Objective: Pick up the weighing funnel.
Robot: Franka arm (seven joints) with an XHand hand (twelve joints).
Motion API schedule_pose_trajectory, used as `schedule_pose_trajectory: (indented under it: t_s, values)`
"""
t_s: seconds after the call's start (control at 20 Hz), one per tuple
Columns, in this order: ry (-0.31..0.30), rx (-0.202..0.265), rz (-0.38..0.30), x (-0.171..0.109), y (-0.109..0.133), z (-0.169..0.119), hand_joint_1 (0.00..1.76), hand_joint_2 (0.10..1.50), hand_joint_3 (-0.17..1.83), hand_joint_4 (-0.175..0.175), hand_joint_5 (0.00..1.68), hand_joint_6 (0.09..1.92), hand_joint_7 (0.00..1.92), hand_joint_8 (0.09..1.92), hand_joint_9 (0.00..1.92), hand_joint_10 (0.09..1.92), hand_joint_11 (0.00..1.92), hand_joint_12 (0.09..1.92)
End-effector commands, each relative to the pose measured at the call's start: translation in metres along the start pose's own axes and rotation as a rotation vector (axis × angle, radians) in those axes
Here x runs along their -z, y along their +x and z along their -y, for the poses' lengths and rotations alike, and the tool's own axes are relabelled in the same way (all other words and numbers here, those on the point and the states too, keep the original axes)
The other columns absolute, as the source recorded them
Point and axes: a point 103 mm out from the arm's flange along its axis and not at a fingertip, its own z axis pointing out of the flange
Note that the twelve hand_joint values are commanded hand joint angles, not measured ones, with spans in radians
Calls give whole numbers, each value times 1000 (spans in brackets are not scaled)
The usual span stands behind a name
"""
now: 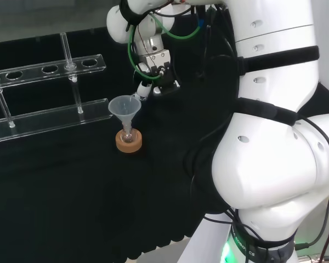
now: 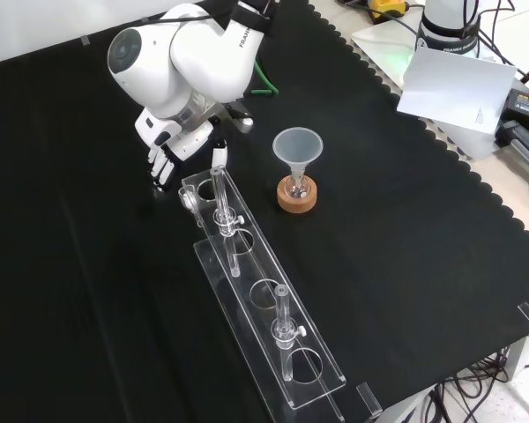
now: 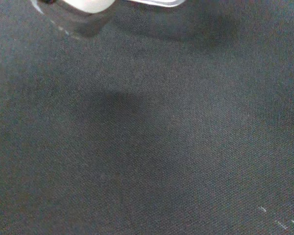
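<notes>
The hand (image 2: 165, 157) hangs low beside the clear tube rack (image 2: 264, 300), fingers relaxed and spread (pinching nothing, seemingly), probably poised to reach down.

One funnel (image 2: 297, 145) stands in one small flask (image 2: 297, 186) on one cork ring (image 2: 297, 202), upper middle of the front view. One clear rack (image 2: 263, 271) with two upright posts crosses the centre, and one white sheet (image 2: 450, 84) lies upper right. One arm (image 2: 194, 53) carries one hand (image 2: 163, 154), upper left.
</notes>
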Motion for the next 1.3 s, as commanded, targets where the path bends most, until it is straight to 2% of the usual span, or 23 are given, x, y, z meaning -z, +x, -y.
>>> schedule_pose_trajectory:
  t_s: [0.05, 0.3, 0.6, 1.05, 1.3]
  values:
    - [-5, 3, -9, -4, -2, -4, 885, 846, 12, -11, 603, 100, 308, 678, 622, 576, 451, 1280]
    - [-5, 3, 9, -11, -3, -11, 890, 847, 13, -9, 643, 121, 319, 679, 632, 575, 458, 1279]
    - [-2, -3, 64, -10, 2, -14, 898, 847, 15, -3, 689, 150, 330, 678, 641, 571, 465, 1275]
    - [-1, -19, 110, -7, 5, -16, 900, 844, 24, 4, 700, 226, 345, 663, 658, 546, 475, 1263]
    - [-2, -23, 116, -7, 4, -16, 907, 832, 59, 10, 668, 412, 358, 660, 678, 530, 480, 1263]
